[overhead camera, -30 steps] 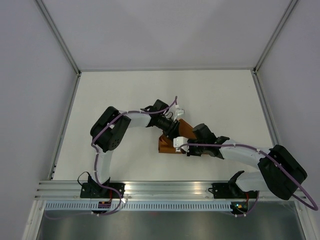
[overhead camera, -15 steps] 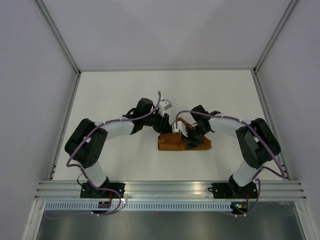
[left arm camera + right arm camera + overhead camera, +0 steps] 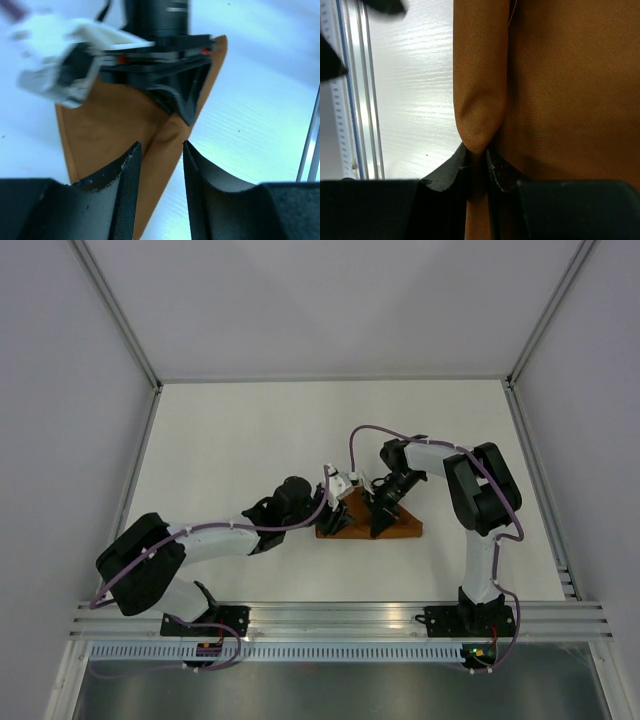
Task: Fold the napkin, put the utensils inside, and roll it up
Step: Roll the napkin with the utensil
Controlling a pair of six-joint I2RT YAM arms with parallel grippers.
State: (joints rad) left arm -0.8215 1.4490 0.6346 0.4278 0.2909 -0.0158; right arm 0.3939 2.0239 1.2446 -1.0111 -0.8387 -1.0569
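Napkin, one only, pinched in right gripper.

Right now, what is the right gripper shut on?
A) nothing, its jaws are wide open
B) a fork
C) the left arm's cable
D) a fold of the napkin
D: in the right wrist view, the right gripper has its jaws pinched together on a raised fold of the napkin.
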